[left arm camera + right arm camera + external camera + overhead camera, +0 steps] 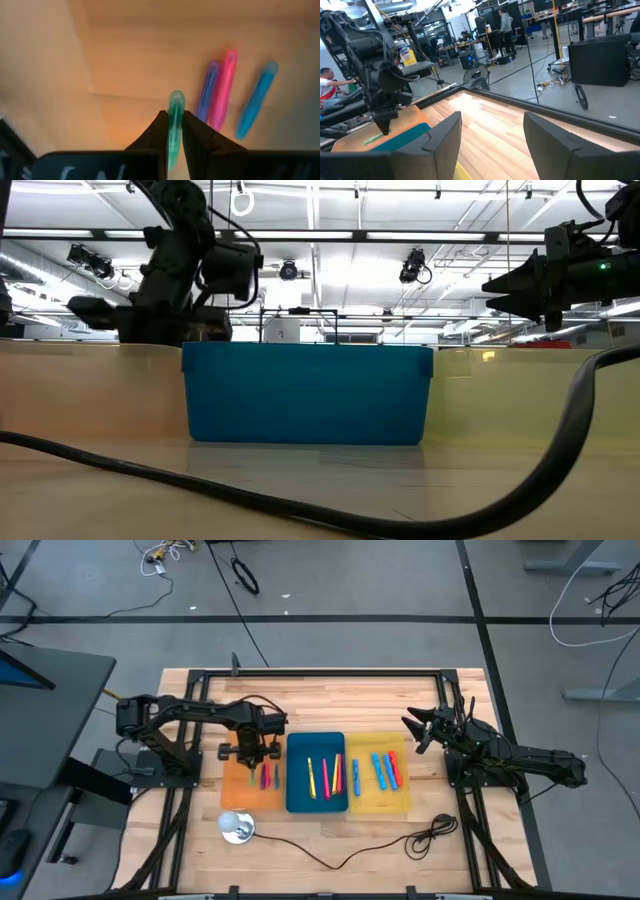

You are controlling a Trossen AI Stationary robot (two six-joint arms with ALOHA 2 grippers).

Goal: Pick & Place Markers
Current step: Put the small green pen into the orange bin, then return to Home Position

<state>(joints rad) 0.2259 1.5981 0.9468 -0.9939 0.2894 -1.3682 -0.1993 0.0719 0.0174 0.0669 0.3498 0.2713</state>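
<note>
Now, nearest the lower edge of the high view you have a white round object (236,826) and a black cable (400,845) lying on the wooden surface (330,695). Just above them, in the middle of the frame, three trays sit side by side: the orange tray (240,792) on the left, the blue tray (316,802) in the centre, the yellow tray (380,802) to its right.

Your left gripper (174,131) hangs over the orange tray, its fingers (156,134) pressed in on a green marker (175,120) that sticks out past the tips. Beyond it in the left wrist view, a purple marker (207,90), a pink marker (224,87) and a light blue marker (256,106) lie on the orange floor; the purple and pink ones touch along their length, the light blue one lies apart from them.

In the blue tray you can see a few yellow, pink and orange markers (325,776). The yellow tray holds blue and red markers (385,771).

Your right gripper (412,728) waits at centre right of the high view, above the surface just beyond the yellow tray's far corner, fingers (447,137) spread with nothing between them.

Farther off in the right wrist view, a person in a white and red top (327,85) sits at the left edge, and another person (507,27) stands near desks at the top centre.
</note>
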